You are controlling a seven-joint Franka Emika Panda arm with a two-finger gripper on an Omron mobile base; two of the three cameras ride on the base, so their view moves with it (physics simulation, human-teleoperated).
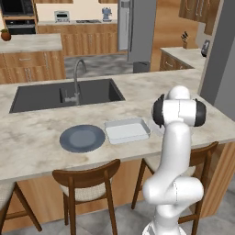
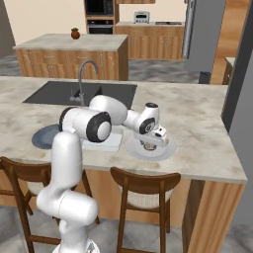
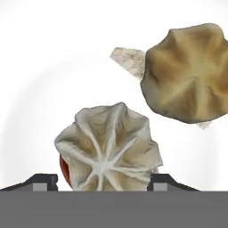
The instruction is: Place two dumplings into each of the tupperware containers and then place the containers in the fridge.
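The pincer [image 3: 103, 182] hangs low over a white plate [image 2: 168, 148] on the kitchen counter [image 2: 207, 123], its jaws apart on either side of a pale dumpling [image 3: 109, 149], not yet clamped. An off-centre squeeze could squirt it sideways against the tan dumpling [image 3: 189, 73] just beside it.

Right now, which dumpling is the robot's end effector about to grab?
The paler, whitish pleated dumpling, sitting right between the end effector's fingertips at the bottom of the hand view. The browner dumpling lies farther off, toward the upper right.
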